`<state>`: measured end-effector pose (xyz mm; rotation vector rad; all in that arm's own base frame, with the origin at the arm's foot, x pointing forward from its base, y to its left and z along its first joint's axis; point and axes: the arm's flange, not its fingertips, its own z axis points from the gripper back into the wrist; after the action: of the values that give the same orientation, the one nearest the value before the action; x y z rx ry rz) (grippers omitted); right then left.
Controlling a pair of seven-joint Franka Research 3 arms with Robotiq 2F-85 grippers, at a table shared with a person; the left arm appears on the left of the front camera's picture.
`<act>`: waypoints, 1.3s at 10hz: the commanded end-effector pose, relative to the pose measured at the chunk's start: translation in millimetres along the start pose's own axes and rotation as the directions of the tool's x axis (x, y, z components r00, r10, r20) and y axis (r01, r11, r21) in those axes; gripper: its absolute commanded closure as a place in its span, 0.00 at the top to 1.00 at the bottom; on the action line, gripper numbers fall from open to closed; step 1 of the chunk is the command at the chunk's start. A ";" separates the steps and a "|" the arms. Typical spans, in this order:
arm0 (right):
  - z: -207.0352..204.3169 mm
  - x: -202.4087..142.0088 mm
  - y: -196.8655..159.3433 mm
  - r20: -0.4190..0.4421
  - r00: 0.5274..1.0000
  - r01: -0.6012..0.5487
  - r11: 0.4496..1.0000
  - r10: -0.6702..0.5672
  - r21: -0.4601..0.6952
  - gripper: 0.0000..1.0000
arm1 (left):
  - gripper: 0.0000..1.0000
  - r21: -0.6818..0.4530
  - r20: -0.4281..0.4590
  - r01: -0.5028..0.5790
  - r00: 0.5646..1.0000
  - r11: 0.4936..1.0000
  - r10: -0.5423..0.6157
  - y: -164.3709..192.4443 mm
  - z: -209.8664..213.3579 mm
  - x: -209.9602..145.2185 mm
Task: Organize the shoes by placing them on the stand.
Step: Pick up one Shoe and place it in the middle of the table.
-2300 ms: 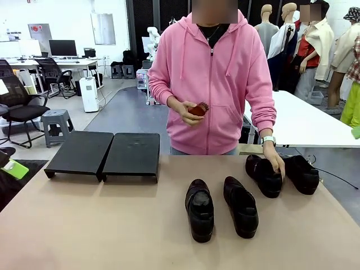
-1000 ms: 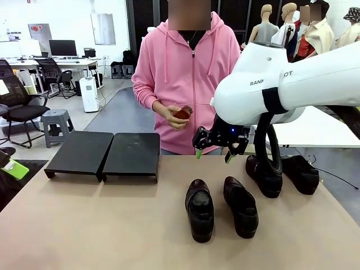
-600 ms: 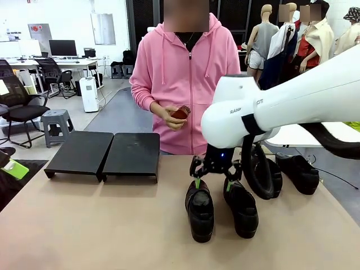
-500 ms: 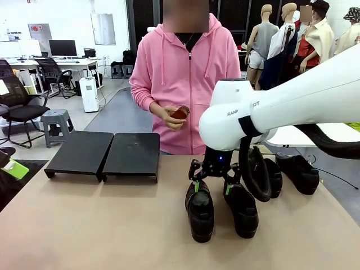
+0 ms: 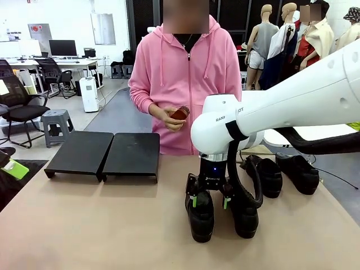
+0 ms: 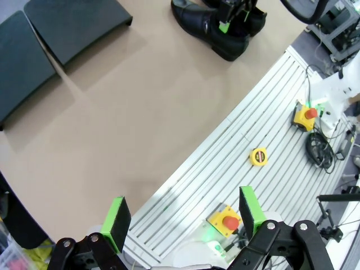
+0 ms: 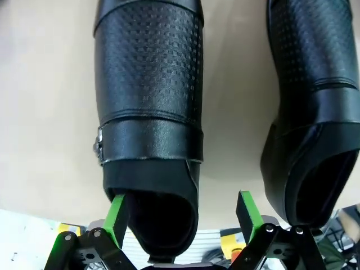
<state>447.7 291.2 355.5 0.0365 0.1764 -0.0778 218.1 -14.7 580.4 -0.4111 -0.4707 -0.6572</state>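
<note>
Here, the left fingers (image 6: 117, 222) hang apart above the desk's (image 5: 112, 230) near edge. The right fingers (image 7: 117, 216) — apart too — straddle a near shoe's (image 5: 200, 218) heel, its mate (image 5: 246, 215) beside. Two more shoes (image 5: 270, 175) sit farther right; the stand (image 5: 101, 154) lies far left.

Four black shoes (image 5: 199, 216), two black stand platforms (image 5: 79, 153), one person (image 5: 185, 84), one small brown object (image 5: 180, 113) in hand
</note>
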 end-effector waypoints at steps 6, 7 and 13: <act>0.9 9.2 7.5 -0.044 0.997 0.069 0.998 -0.070 -0.013 0.00 | 1.00 -0.019 0.009 0.016 1.000 1.000 -0.016 1.6 2.1 -0.4; 0.7 9.4 6.6 -0.047 0.996 0.069 0.997 -0.070 -0.016 0.00 | 1.00 -0.019 0.009 0.016 1.000 1.000 -0.016 1.6 2.1 -0.4; 43.3 -23.7 -6.2 0.028 0.999 0.026 0.999 -0.026 0.022 0.00 | 1.00 -0.019 0.009 0.016 1.000 1.000 -0.016 1.6 2.1 -0.4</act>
<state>448.1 293.7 371.5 0.0283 0.1880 -0.0996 218.2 -14.7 580.3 -0.4111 -0.4704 -0.6573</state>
